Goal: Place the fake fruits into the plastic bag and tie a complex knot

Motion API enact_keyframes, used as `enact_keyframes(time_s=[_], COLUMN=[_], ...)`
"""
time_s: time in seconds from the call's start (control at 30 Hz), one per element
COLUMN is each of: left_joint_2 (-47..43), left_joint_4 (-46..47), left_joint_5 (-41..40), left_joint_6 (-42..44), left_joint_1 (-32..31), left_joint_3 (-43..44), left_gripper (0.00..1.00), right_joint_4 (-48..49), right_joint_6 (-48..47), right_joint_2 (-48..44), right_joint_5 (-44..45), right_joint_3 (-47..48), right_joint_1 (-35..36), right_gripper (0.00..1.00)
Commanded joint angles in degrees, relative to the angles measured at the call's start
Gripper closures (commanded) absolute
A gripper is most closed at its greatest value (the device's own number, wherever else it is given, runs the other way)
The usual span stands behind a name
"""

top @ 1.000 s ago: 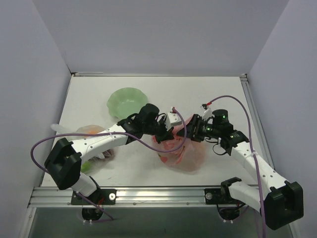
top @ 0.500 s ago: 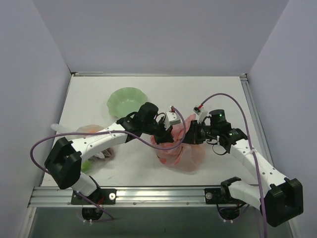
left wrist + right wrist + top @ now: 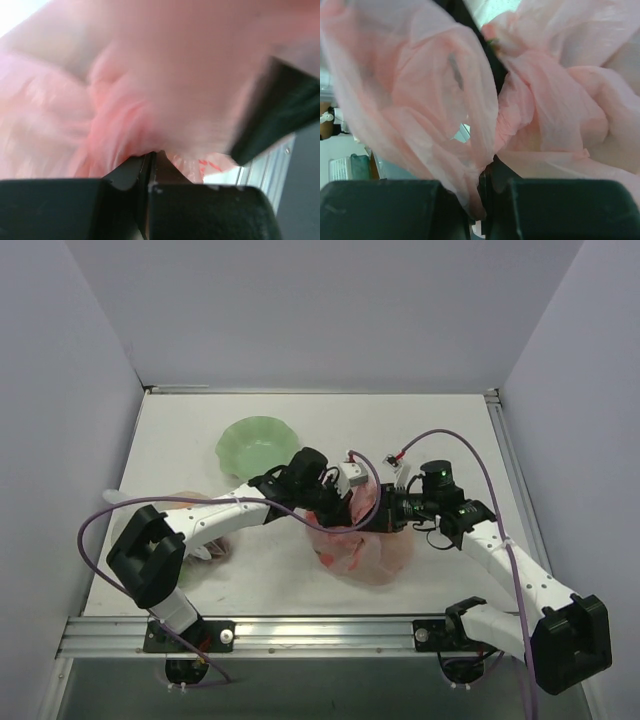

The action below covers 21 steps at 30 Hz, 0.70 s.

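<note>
The pink plastic bag [image 3: 365,550] sits bulging on the table between the two arms, its top gathered upward. My left gripper [image 3: 336,508] is shut on a bunched strip of the bag [image 3: 125,125], with the jaws closed tight together [image 3: 151,156]. My right gripper [image 3: 378,512] meets it from the right and is shut on a thin handle loop of the bag [image 3: 420,100], pinched at the jaws [image 3: 487,197]. A twisted knot of pink plastic [image 3: 555,110] lies just beyond the right fingers. The fake fruits show through the clear bag at the left.
A light green bowl [image 3: 258,443] stands at the back left of the table [image 3: 450,430]. A clear bag of fruits [image 3: 185,508] lies at the left, partly under the left arm. Purple cables loop over both arms.
The right gripper has moved left toward the left gripper and closed on the bag's handle loop. The left arm has shifted slightly right, still gripping the bag.
</note>
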Motion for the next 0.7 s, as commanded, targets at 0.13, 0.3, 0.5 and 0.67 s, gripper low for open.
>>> enact_keyframes(time_s=[0.13,0.3,0.5,0.67], left_joint_2=[-1.5,-1.4,-1.5,-0.9], left_joint_4=[23.8,27.6,26.2,25.0], left_joint_5=[7.2,11.9,9.4,9.0], left_joint_6=[-15.7,-20.7,-19.0,-18.3], left_joint_1=[5.3,5.3,5.4,5.4], left_joint_3=[-4.4,-7.3,-7.7,-7.1], left_gripper=[1.00,1.00,1.00,1.00], right_joint_4=[0.0,-11.6,-18.5,-16.9], right_joint_6=[-0.9,-7.7,-11.6,-17.8], right_joint_2=[-1.1,-5.5,-11.7,-5.6], right_joint_5=[-6.9,-10.3,-13.7,1.5], right_joint_3=[1.6,6.7,11.4,9.4], right_joint_1=[-0.2,-9.6,-22.0,-18.3], right_gripper=[0.86,0.43,0.50,0.90])
